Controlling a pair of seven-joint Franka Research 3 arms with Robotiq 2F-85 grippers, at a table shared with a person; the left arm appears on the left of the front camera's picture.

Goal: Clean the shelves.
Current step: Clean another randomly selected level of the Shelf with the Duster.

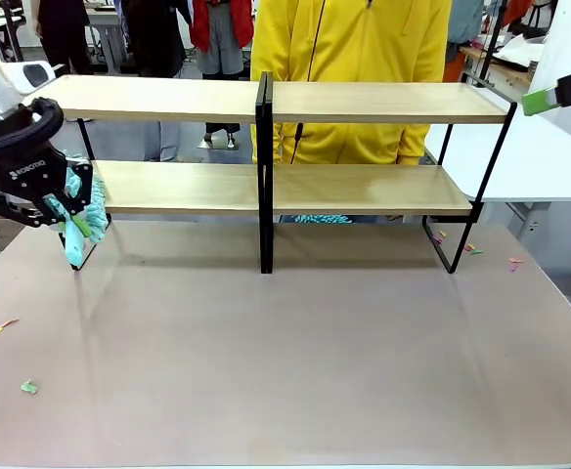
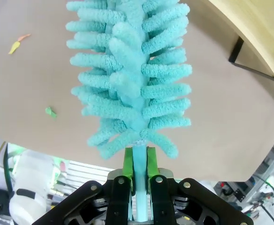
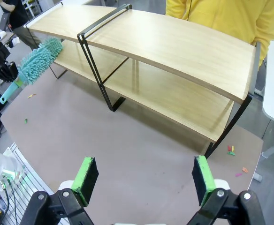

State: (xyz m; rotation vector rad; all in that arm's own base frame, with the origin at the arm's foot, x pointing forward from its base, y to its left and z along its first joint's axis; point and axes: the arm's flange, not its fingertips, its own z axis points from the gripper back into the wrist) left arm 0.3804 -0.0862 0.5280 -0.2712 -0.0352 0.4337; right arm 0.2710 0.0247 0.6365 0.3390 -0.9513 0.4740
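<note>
My left end effector point(image 1: 59, 205), at the left edge of the front view, is pinching the handle of a teal duster point(image 2: 130, 79) between its green pads point(image 2: 127, 164), head hanging over the counter point(image 1: 295, 342). The shelves point(image 1: 266, 103) span the upper half of that frame, a person in yellow point(image 1: 349, 44) behind them. My right end effector point(image 3: 144, 180) is spread wide and empty, facing the shelves from above. The thin handle could twist in my grip if the head catches the black frame point(image 1: 264, 176); a hard sweep could shove the racks toward the person.

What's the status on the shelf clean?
Left hand shut on teal duster, by shelves' left end. Right hand open, empty. Boards bare; person behind.
</note>
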